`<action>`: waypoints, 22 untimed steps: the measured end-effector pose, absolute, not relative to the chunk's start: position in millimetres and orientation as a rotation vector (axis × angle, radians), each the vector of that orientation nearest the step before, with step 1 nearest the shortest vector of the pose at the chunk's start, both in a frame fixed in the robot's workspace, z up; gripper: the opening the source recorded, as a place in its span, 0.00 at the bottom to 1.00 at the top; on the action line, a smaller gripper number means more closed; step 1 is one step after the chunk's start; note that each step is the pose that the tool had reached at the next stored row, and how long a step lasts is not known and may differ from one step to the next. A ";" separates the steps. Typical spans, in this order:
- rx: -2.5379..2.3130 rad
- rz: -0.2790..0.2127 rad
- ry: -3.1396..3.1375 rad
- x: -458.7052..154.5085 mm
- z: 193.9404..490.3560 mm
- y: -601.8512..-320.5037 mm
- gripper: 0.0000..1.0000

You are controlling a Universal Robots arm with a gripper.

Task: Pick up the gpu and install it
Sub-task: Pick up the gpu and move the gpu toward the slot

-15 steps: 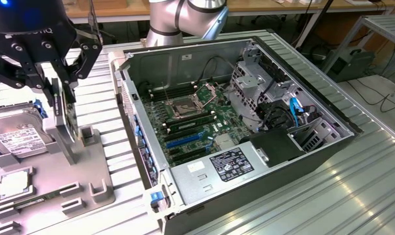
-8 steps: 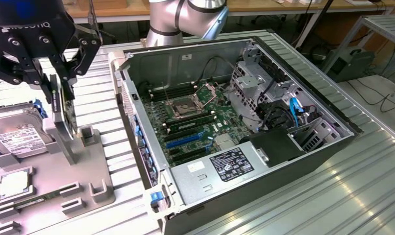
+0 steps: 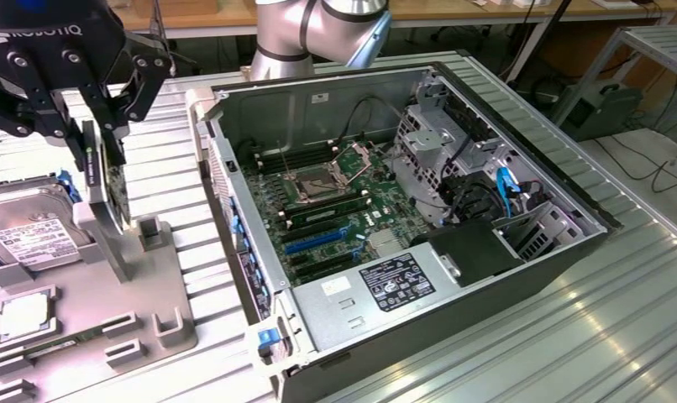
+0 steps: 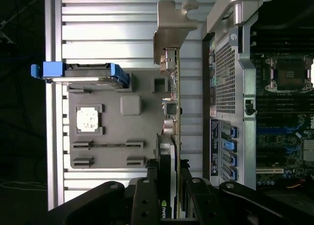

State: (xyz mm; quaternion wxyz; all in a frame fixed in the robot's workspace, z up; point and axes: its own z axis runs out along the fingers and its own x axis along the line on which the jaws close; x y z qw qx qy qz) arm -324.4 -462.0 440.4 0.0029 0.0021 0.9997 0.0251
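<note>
**Exterior view**
- Item: gripper (image 3: 106, 126), at 10 o'clock in frame. Fingers drawn in narrow, clamped on top edge of gpu (image 3: 109, 180).
- Item: gpu, stands on edge and hangs at 6 o'clock from the fingers, over grey parts stand (image 3: 154, 294). Lower edge vs. stand post: touching or apart, can't tell.
- Item: PC case (image 3: 240, 201), lid off, motherboard (image 3: 338, 210) exposed. Lies at 3–4 o'clock from gpu, just beside the stand.
- Item: hard drive (image 3: 25, 231), at 8 o'clock from gpu, near.

**Wrist view**
- Item: gripper (image 4: 168, 173), one finger on each flat face of gpu (image 4: 171, 110), card pinched between.
- Gpu seen edge-on. Long axis runs straight out from the fingers to silver bracket (image 4: 172, 26) at the far end, approx. parallel w/ the case's rear wall (image 4: 223, 78) alongside.
- Key relation (judged): motherboard (image 4: 284, 112) sits beyond that wall, i.e. broadside of the card, not along its length.
</note>
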 end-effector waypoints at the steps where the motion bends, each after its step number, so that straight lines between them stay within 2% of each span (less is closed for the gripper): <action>1: 0.007 0.079 3.135 -324.4 441.2 -461.9 0.27; 22: 0.007 0.079 3.135 -324.4 453.3 -461.9 0.27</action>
